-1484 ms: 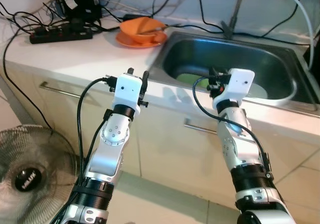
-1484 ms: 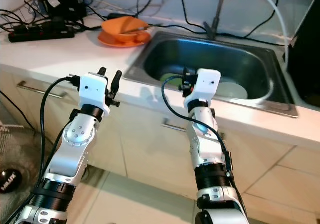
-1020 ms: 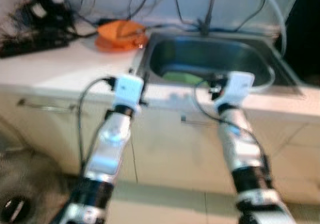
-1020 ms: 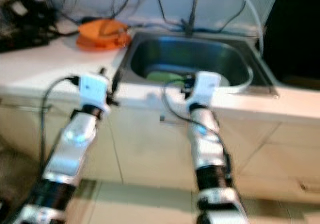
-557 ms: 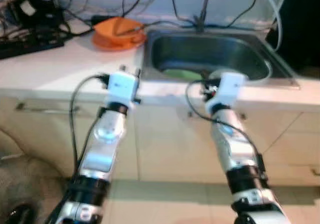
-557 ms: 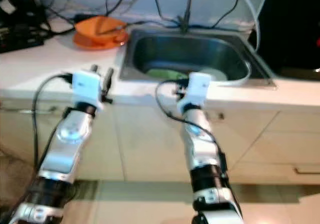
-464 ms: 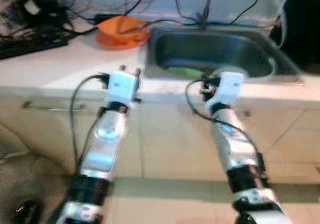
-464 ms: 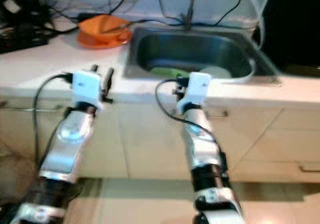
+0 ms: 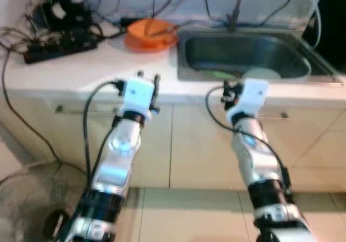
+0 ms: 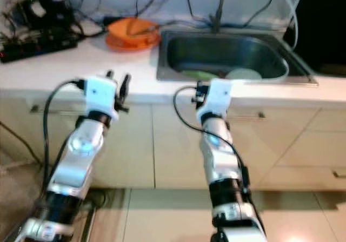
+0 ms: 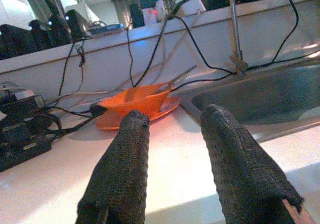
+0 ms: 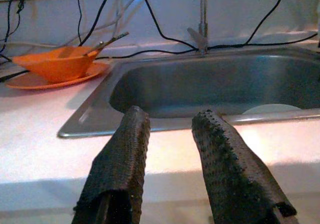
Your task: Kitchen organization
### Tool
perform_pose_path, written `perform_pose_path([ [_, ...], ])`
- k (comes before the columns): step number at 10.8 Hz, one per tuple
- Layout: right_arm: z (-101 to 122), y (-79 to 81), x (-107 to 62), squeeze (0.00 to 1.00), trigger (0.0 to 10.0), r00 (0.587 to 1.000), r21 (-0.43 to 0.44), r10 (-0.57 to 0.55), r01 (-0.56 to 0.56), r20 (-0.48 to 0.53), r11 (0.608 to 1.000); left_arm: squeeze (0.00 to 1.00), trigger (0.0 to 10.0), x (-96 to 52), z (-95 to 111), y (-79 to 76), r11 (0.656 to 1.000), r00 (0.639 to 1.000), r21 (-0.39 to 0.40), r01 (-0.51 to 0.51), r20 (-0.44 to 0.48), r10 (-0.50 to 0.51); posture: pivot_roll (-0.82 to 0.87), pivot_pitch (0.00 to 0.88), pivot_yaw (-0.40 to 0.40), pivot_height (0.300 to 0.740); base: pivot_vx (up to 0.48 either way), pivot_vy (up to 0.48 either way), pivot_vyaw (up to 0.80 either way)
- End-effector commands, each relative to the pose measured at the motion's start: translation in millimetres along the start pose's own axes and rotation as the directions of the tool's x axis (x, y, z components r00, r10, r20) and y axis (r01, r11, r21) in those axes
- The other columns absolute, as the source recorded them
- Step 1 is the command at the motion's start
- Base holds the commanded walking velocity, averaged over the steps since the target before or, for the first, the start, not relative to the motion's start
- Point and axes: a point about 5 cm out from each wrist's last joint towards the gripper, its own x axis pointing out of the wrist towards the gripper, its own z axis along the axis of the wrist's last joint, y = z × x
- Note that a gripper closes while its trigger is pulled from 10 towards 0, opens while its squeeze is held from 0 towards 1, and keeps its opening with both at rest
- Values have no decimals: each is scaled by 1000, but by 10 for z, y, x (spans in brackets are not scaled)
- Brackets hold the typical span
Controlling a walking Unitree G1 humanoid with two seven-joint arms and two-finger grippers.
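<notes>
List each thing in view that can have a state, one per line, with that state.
left gripper: open, empty, held before the counter edge
right gripper: open, empty, held before the sink
orange bowl: upright on its orange plate, a utensil resting in it
sink: holds a green dish and a white dish
cabinet doors: shut
</notes>
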Motion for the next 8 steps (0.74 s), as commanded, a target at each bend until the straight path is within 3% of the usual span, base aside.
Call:
perform_pose_path([
  [1,3,26,-2,0,10000,1000,6,5,-5,3,1000,0,10000,-12,-5,18,1000,1000,-14,-17,-2,17,98,51,3,740,0,0,0],
  [8,44,54,12,0,10000,999,-22,29,-29,27,999,0,10000,-16,-30,49,997,998,-52,-58,-7,58,98,47,1,740,0,0,0],
])
